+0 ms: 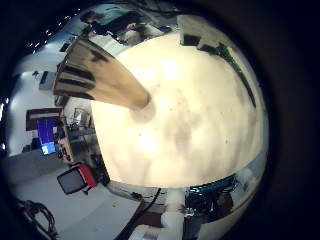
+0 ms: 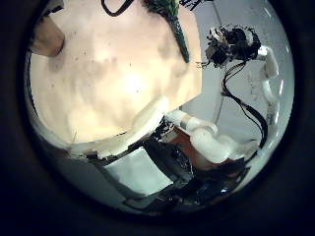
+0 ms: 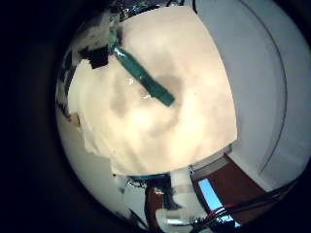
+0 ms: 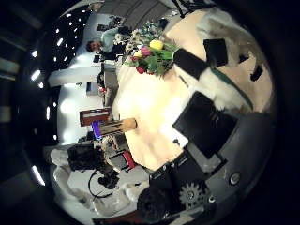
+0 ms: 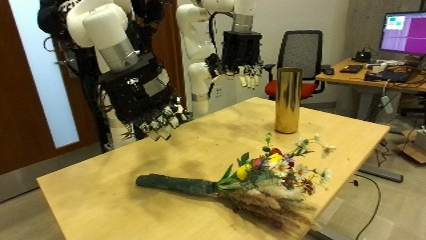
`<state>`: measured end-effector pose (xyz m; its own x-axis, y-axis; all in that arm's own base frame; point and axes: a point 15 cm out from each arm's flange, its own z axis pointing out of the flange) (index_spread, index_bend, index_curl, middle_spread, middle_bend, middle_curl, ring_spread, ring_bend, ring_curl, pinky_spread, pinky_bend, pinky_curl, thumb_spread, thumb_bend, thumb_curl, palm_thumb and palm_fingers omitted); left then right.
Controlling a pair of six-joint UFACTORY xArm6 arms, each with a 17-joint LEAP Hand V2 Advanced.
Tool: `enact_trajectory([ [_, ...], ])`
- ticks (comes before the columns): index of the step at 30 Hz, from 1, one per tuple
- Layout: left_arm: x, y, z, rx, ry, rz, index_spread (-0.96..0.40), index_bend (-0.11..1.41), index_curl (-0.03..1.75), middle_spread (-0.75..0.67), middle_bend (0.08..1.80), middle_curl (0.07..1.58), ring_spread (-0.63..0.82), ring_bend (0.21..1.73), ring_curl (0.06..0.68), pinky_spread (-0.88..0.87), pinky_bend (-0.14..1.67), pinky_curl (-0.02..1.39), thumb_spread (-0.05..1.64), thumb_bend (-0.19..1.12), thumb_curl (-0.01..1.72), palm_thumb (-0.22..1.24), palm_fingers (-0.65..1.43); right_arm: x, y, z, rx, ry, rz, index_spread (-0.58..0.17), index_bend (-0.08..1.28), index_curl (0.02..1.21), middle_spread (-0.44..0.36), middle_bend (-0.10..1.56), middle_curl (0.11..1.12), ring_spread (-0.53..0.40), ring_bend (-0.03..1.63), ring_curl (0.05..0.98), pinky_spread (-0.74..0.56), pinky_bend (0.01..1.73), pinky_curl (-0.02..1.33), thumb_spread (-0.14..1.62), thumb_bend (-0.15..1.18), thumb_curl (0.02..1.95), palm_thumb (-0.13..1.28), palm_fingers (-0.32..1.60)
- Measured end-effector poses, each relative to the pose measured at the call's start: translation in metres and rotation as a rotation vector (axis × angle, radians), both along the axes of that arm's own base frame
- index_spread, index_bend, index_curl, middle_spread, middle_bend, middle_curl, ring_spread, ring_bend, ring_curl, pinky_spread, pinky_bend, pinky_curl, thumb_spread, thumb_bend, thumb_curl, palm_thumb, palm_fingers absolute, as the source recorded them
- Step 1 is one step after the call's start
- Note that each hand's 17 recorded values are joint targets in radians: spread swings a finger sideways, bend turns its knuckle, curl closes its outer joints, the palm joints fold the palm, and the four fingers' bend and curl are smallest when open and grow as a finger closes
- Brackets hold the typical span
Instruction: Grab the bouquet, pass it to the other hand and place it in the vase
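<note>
Sensibly, you held the right hand (image 5: pixel 151 97), fingers spread, above the green-wrapped flower bouquet (image 5: pixel 240 180); the tall brass vase (image 5: pixel 286 100) stood apart.

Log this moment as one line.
bouquet: flat on table | vase: upright | right hand: open, holding nothing | left hand: open, by vase

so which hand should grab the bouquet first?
Probably the right hand. It hangs open above the table near the bouquet and its green wrapped stem end. The left hand hovers farther back, by the vase.
</note>
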<state>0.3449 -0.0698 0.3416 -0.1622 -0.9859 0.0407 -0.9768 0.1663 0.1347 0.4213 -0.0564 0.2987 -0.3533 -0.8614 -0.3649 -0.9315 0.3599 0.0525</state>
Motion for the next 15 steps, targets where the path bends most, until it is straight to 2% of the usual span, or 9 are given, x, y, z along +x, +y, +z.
enact_trajectory([
  [1, 0.000, 0.000, -0.001, 0.000, 0.001, -0.001, -0.02, 0.18, 0.43, 0.02, 0.24, 0.45, 0.13, 0.58, 0.114, 0.04, 0.31, 0.32, 1.11, -0.02, 0.26, 0.30, 0.44, -0.001, 0.001, -0.008, 0.007, 0.020, 0.002, -0.303, 0.53, 0.90, -0.199, 1.03, 0.72, -0.253, 1.23, 0.526, -0.40, 1.07, 0.59, 1.08, -0.03, 0.57, 0.66, 0.64],
  [3, -0.001, 0.001, -0.001, 0.000, 0.001, -0.002, -0.02, 0.18, 0.43, 0.02, 0.23, 0.45, 0.13, 0.58, 0.114, 0.04, 0.31, 0.32, 1.11, -0.02, 0.26, 0.30, 0.44, -0.002, 0.003, -0.022, 0.018, 0.054, 0.008, -0.306, 0.52, 0.87, -0.195, 0.97, 0.69, -0.242, 1.19, 0.505, -0.34, 0.98, 0.57, 1.10, -0.03, 0.55, 0.64, 0.47],
  [5, -0.001, 0.000, -0.001, 0.000, 0.003, -0.003, -0.02, 0.18, 0.43, 0.02, 0.23, 0.44, 0.13, 0.58, 0.113, 0.04, 0.31, 0.32, 1.11, -0.02, 0.26, 0.30, 0.43, -0.002, 0.003, -0.034, 0.028, 0.083, 0.009, -0.335, 0.50, 0.81, -0.191, 0.87, 0.64, -0.199, 1.10, 0.461, -0.17, 0.89, 0.53, 1.12, -0.02, 0.51, 0.63, 0.28],
  [6, -0.001, -0.001, -0.001, 0.000, 0.002, -0.003, -0.02, 0.18, 0.43, 0.02, 0.23, 0.44, 0.13, 0.59, 0.113, 0.04, 0.31, 0.32, 1.11, -0.02, 0.26, 0.30, 0.44, -0.002, 0.004, -0.040, 0.032, 0.097, 0.008, -0.300, 0.51, 0.81, -0.172, 0.83, 0.62, -0.153, 1.05, 0.443, -0.10, 0.86, 0.52, 1.12, -0.03, 0.50, 0.63, 0.22],
  [7, -0.001, -0.001, -0.001, 0.000, 0.003, -0.005, -0.02, 0.18, 0.43, 0.02, 0.23, 0.44, 0.13, 0.59, 0.113, 0.04, 0.31, 0.32, 1.11, -0.02, 0.26, 0.30, 0.44, -0.001, 0.003, -0.044, 0.035, 0.105, 0.007, -0.270, 0.52, 0.77, -0.142, 0.75, 0.57, -0.088, 1.00, 0.404, 0.03, 0.81, 0.47, 1.12, -0.02, 0.48, 0.62, 0.21],
  [9, -0.001, 0.000, -0.001, 0.000, 0.002, -0.006, -0.02, 0.18, 0.44, 0.02, 0.23, 0.44, 0.13, 0.58, 0.112, 0.04, 0.31, 0.32, 1.11, -0.02, 0.26, 0.30, 0.44, -0.001, 0.003, -0.052, 0.040, 0.122, 0.006, -0.201, 0.49, 0.74, -0.087, 0.68, 0.54, -0.013, 0.95, 0.379, 0.15, 0.79, 0.45, 1.12, -0.03, 0.46, 0.61, 0.13],
  [10, -0.001, -0.001, -0.001, -0.001, 0.000, -0.006, -0.02, 0.18, 0.44, 0.02, 0.23, 0.44, 0.13, 0.58, 0.112, 0.04, 0.31, 0.32, 1.11, -0.02, 0.26, 0.30, 0.44, 0.000, 0.003, -0.056, 0.042, 0.129, 0.004, -0.189, 0.42, 0.70, -0.031, 0.65, 0.51, 0.039, 0.91, 0.357, 0.22, 0.78, 0.43, 1.12, -0.03, 0.44, 0.60, 0.08],
  [12, -0.002, -0.001, 0.000, -0.001, -0.002, -0.005, -0.02, 0.18, 0.44, 0.02, 0.23, 0.44, 0.13, 0.58, 0.111, 0.04, 0.31, 0.32, 1.11, -0.02, 0.26, 0.30, 0.44, -0.001, 0.002, -0.065, 0.044, 0.148, 0.002, -0.172, 0.35, 0.62, 0.074, 0.57, 0.46, 0.119, 0.84, 0.315, 0.32, 0.74, 0.40, 1.10, -0.02, 0.43, 0.61, 0.07],
  [15, -0.001, -0.001, 0.000, 0.000, 0.000, -0.006, -0.01, 0.18, 0.44, 0.02, 0.23, 0.44, 0.13, 0.58, 0.110, 0.04, 0.31, 0.32, 1.11, -0.02, 0.26, 0.30, 0.44, -0.004, -0.003, -0.080, 0.030, 0.191, -0.003, -0.137, 0.29, 0.55, 0.152, 0.51, 0.42, 0.164, 0.78, 0.285, 0.36, 0.70, 0.37, 1.09, -0.02, 0.42, 0.62, 0.06],
])
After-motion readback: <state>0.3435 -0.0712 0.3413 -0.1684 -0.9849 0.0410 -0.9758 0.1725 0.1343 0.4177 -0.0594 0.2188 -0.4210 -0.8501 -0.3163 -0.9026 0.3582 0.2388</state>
